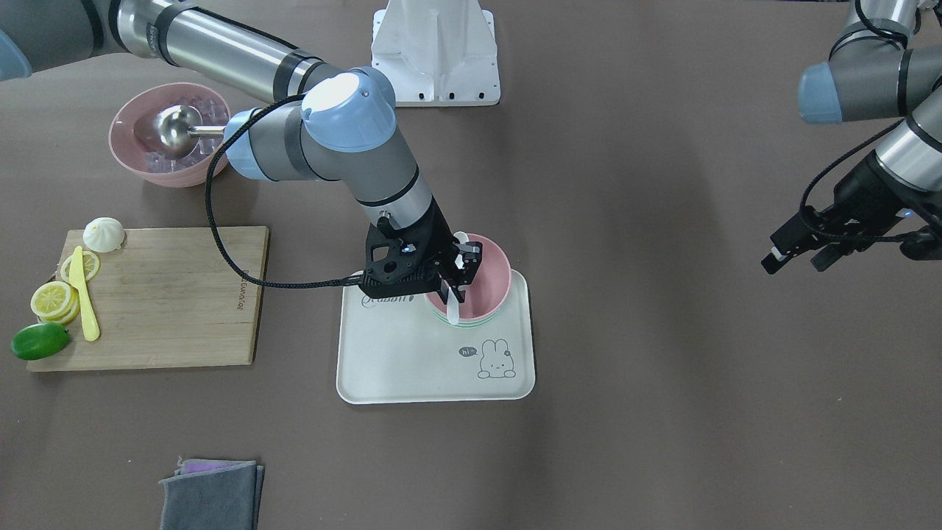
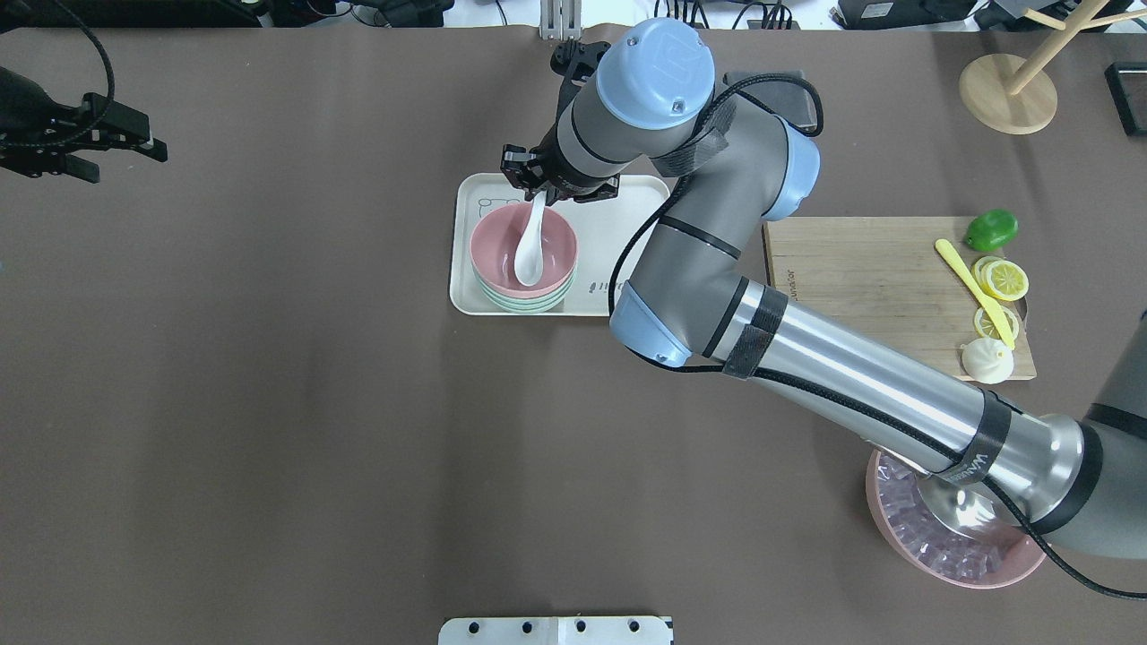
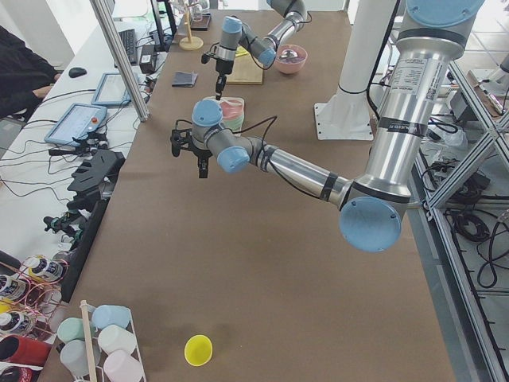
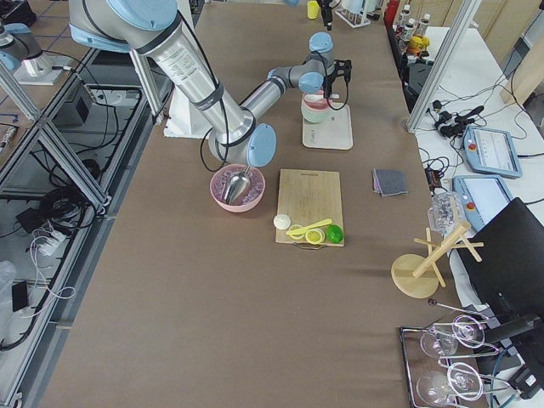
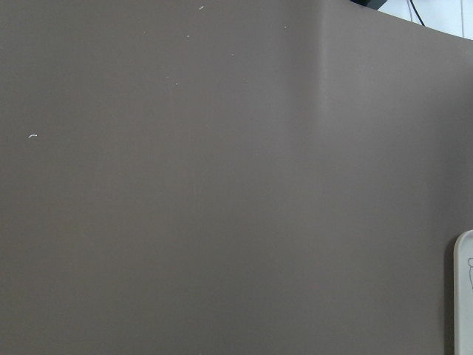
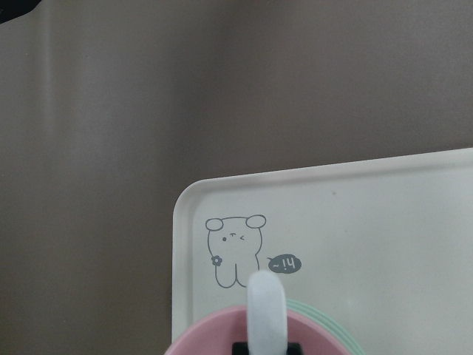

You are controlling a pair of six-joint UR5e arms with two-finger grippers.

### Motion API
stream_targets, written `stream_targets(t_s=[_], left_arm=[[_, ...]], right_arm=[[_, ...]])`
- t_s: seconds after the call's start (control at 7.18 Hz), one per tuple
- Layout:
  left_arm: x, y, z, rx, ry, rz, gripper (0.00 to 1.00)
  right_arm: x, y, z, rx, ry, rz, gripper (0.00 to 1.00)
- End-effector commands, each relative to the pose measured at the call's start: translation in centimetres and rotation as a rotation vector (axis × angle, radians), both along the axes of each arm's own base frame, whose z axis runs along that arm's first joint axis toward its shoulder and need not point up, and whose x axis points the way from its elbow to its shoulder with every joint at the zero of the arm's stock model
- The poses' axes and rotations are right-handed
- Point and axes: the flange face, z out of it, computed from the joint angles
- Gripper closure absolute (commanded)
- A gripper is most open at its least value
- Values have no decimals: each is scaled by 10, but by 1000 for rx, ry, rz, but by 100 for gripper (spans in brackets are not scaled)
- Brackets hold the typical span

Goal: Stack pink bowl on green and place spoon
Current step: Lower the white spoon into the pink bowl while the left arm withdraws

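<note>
Spoon (image 1: 452,311) leans in the pink bowl (image 1: 491,274) at the tray's (image 1: 412,361) 1 o'clock. The right gripper (image 1: 458,276) is letting go of its handle. The left gripper (image 1: 798,258) hangs at 3 o'clock, jaws spread, empty. A board (image 1: 169,294) lies at 9.

Overhead, the green bowl (image 2: 522,305) sits under the pink.

Right wrist: the tray's rabbit (image 6: 233,251) says "hi".

The tray (image 2: 645,193) sits midway along the table, nearer the operators' edge. A stack of bowls (image 2: 520,305) stands on the tray's corner toward the robot and its left, and the spoon (image 2: 529,260) lies in the top bowl (image 2: 497,235). The cutting board (image 2: 860,269) lies toward the right end, carrying a knife (image 2: 972,291) and fruit slices (image 2: 1004,279). A scoop (image 1: 173,129) rests in another bowl (image 2: 950,560) by the robot's edge.
</note>
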Motion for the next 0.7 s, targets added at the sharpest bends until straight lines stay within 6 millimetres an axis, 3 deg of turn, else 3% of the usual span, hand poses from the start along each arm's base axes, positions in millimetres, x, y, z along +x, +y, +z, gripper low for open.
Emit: stream_targets(t_s=[0.0,0.14,0.28,0.42,0.56], left_arm=[[0,0,4,-5,-3,1,2],[-1,0,4,-13,-2,-4,2],[-8,8,-5,-35,12,-33,2],[-44,13,15,-54,-4,-84,2],[-96,5,26,60,-67,-78,2]], right_arm=[[5,-2,-5,5,-8,6,0],[6,-1,-8,4,-13,6,0],[25,3,-16,3,-28,6,0],[71,26,-9,-43,25,-13,0],[136,32,17,-42,140,-7,0]])
